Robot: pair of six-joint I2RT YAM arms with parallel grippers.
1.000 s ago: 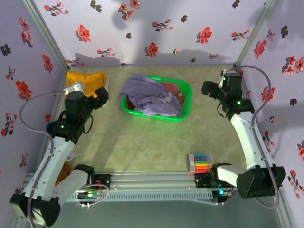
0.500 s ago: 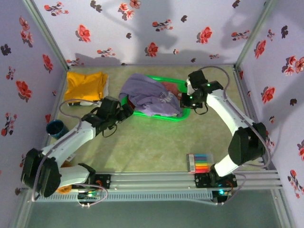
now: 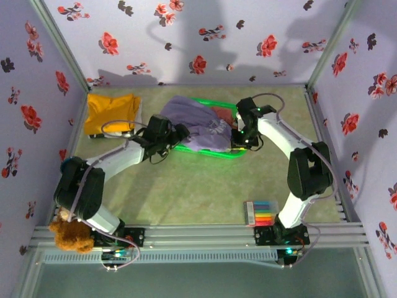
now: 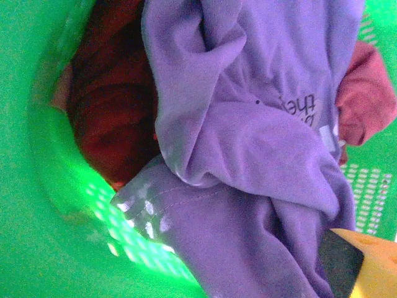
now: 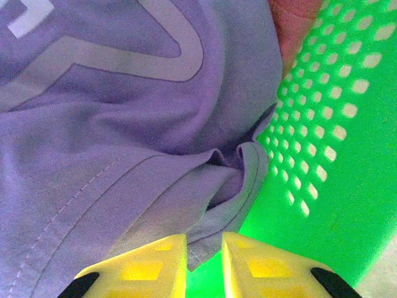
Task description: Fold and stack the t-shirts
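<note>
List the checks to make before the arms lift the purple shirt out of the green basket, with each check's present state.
1. Right gripper shut on the hem of the lavender t-shirt: not ok.
2. Left gripper open over the shirt: ok.
3. Left gripper holding cloth: not ok.
4. Lavender t-shirt untangled from the dark red t-shirt beneath: cannot tell.
5. Yellow t-shirt folded, apart from the green basket: ok.

A green plastic basket (image 3: 205, 151) sits on the tabletop (image 3: 186, 192). Nearer than it are a box of coloured markers (image 3: 262, 213) to the right and a brown plush toy (image 3: 67, 233) far left.
</note>
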